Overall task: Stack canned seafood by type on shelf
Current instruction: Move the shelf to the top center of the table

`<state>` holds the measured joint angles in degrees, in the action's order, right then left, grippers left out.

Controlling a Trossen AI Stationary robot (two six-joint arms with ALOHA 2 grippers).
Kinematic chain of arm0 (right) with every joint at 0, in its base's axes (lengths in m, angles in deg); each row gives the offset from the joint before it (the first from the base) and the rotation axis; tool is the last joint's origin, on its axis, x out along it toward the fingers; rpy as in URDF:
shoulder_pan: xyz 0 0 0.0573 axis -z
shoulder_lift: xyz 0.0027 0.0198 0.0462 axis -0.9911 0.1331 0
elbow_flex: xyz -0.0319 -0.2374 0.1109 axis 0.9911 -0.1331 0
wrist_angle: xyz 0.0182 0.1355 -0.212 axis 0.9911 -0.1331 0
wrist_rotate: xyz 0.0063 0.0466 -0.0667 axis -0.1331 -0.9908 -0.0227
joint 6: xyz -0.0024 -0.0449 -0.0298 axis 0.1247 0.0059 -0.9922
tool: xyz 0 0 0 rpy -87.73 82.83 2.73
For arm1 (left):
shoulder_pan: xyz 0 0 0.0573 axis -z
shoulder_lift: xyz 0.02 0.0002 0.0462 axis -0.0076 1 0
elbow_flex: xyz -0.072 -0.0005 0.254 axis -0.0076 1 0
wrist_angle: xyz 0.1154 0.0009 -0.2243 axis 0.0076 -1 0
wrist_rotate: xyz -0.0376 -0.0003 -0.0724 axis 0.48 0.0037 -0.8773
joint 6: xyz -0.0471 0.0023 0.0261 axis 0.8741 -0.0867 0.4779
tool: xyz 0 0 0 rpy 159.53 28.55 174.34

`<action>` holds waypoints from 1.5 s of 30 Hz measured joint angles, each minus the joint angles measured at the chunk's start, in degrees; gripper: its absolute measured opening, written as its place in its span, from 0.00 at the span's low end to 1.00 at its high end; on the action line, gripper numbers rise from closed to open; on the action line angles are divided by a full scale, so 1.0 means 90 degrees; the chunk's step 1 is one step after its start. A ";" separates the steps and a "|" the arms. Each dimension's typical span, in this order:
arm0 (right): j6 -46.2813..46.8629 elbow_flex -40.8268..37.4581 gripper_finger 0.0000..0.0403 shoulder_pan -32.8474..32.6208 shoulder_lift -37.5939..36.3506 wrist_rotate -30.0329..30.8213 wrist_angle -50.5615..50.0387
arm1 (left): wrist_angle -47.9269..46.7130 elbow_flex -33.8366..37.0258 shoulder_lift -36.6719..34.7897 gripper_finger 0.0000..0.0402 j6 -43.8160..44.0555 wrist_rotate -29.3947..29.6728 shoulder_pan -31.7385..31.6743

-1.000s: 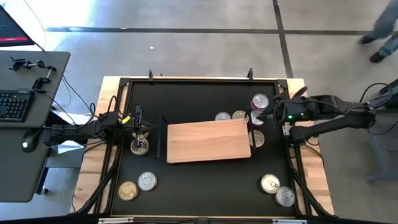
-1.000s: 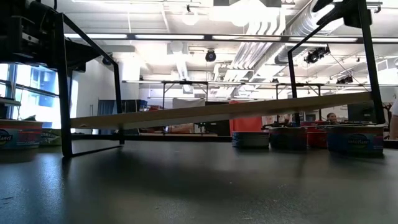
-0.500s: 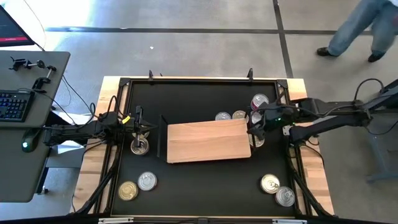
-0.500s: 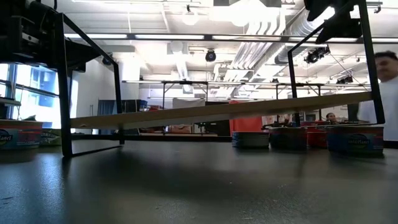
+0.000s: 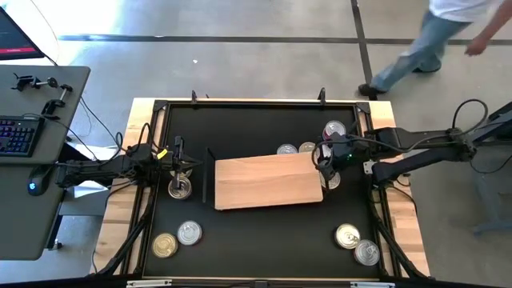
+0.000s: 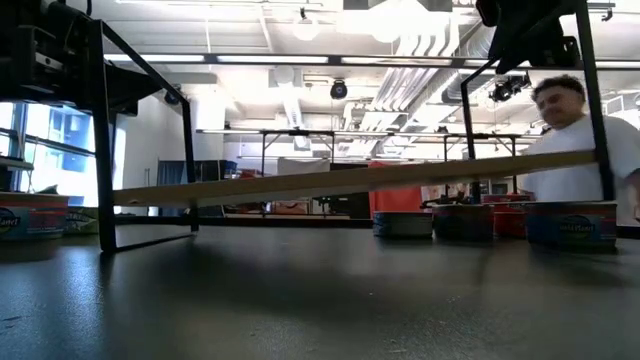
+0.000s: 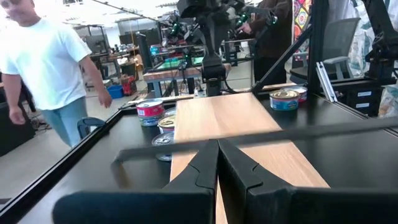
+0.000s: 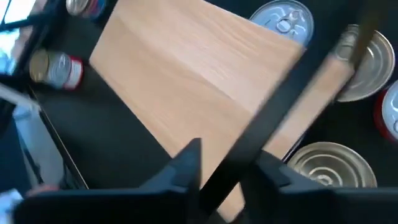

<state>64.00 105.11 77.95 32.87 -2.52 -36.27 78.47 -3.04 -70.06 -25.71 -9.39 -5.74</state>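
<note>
nothing stacked yet: wooden shelf [image 5: 268,181] bare, seafood tins [image 5: 298,149] all around on counter [image 5: 256,240]. right tool [image 5: 323,160] over shelf end, grip unclear; left tool [image 5: 178,166] clenched, empty.

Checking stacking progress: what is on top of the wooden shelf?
No cans show on the shelf; its board is bare. The right gripper hangs over its right end, hiding that edge.

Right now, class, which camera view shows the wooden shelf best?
The high view: most of the shelf lies in plain sight from above, every edge visible but the right. The low view catches only its thin edge. The left wrist view looks along its top; the right wrist view shows one end, crossed by a black upright.
</note>
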 joint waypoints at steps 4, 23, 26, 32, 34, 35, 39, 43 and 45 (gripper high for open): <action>0.0088 0.0015 0.03 0.0069 -0.0009 0.0283 0.0104 | 0.0058 -0.0014 -0.0005 0.00 -0.0003 -0.0159 0.0008; -0.0300 0.0104 0.01 0.0933 -0.0688 0.0950 0.0257 | -0.0051 -0.0003 0.0000 0.00 0.0000 -0.0102 0.0000; -0.0591 0.0104 0.01 0.1228 -0.0662 0.0940 0.0581 | -0.0056 -0.0003 0.0000 0.00 0.0000 -0.0107 0.0000; -0.0937 0.0104 0.01 0.1923 -0.0612 0.1187 0.1124 | -0.0065 -0.0004 0.0000 0.00 0.0000 -0.0109 0.0000; -0.1077 0.0104 0.01 0.2151 -0.0526 0.1298 0.1306 | -0.0081 -0.0002 0.0000 0.00 0.0000 -0.0112 0.0000; -0.1115 0.0104 0.01 0.2266 -0.0462 0.1314 0.1422 | -0.0084 -0.0002 0.0000 0.00 0.0000 -0.0114 0.0000; -0.1355 0.0104 0.01 0.2621 -0.0068 0.1333 0.2096 | -0.0090 -0.0002 0.0000 0.00 0.0000 -0.0131 0.0000; -0.1592 0.0105 0.01 0.2867 0.0462 0.1348 0.2764 | -0.0092 -0.0002 0.0000 0.00 0.0000 -0.0131 0.0000; -0.1727 0.0105 0.01 0.2983 0.0694 0.1360 0.3058 | -0.0093 0.0000 0.0000 0.00 0.0000 -0.0131 0.0000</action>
<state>48.45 106.05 104.79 39.12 9.72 -8.75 77.63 -3.04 -70.06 -25.71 -10.57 -5.74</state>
